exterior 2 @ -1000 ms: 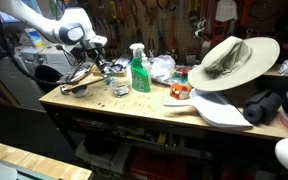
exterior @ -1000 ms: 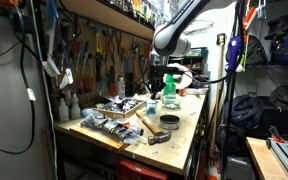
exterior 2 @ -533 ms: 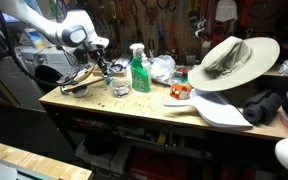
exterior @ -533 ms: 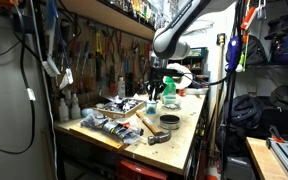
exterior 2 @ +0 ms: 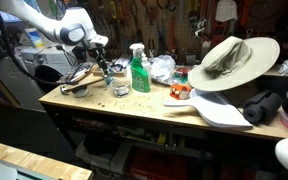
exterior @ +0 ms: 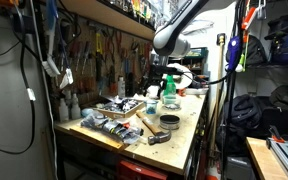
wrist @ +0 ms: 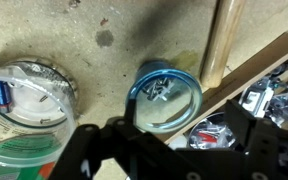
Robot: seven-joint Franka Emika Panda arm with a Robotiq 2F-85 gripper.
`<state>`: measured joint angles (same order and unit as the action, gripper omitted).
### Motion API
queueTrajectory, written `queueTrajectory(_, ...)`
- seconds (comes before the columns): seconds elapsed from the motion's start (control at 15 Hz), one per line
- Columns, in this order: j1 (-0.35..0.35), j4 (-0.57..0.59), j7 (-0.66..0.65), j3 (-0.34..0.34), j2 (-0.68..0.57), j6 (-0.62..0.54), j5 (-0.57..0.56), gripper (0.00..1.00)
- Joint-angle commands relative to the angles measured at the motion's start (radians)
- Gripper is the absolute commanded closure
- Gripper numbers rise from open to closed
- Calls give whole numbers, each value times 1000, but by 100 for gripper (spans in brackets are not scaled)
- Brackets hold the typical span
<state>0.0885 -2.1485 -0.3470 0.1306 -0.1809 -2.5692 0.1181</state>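
Observation:
My gripper (wrist: 179, 126) is open, its black fingers (wrist: 246, 122) spread wide just above a small glass jar with a blue rim (wrist: 167, 95). The jar stands upright on the workbench with small metal bits inside, and neither finger touches it. In both exterior views the gripper (exterior 2: 106, 64) (exterior: 156, 82) hangs over the bench's cluttered end, with the jar (exterior 2: 121, 86) just below it and a green spray bottle (exterior 2: 139, 70) (exterior: 169, 96) next to it.
A clear plastic tub (wrist: 24, 100) stands close to the jar, with a wooden hammer handle (wrist: 221, 40) and a board edge (wrist: 264, 65) on the other side. On the bench are a hammer (exterior: 148, 122), a tape roll (exterior: 169, 122) and a wide-brimmed hat (exterior 2: 232, 60). Tools hang on the back wall.
The jaws have spread apart over the jar. The arm has barely shifted in the exterior views.

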Motion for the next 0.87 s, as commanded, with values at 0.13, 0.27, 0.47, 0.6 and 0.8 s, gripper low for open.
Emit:
queueTrajectory(0.13, -9, -149, -58, 21, 194, 7, -116, 0)
queueTrajectory(0.27, 6, -228, -18, 14, 279, -13, -169, 0)
queueTrajectory(0.47, 25, -342, 94, 5, 413, 5, -172, 0)
queueTrajectory(0.6, 20, -407, 222, 18, 490, 22, -112, 0)
queueTrajectory(0.8, 35, -363, 189, -2, 443, 11, -123, 0)
